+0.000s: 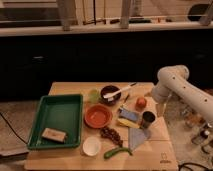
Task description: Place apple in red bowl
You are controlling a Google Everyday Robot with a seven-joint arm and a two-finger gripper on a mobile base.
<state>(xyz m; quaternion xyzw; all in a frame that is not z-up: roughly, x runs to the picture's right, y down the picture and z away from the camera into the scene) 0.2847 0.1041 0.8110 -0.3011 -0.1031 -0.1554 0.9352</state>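
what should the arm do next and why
Probably shift the gripper a little left and down toward the apple. The apple sits loose on the table, well to the right of the red bowl. The gripper hangs just beyond the apple's right side, not on it, so the apple must be grasped first.

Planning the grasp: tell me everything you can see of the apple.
The apple is small, round, red-orange, smooth-looking. It rests on the wooden table, right of the red bowl, behind a dark cup, not in any bowl. Only the table appears to touch it. The gripper hangs just to its right, not holding it.
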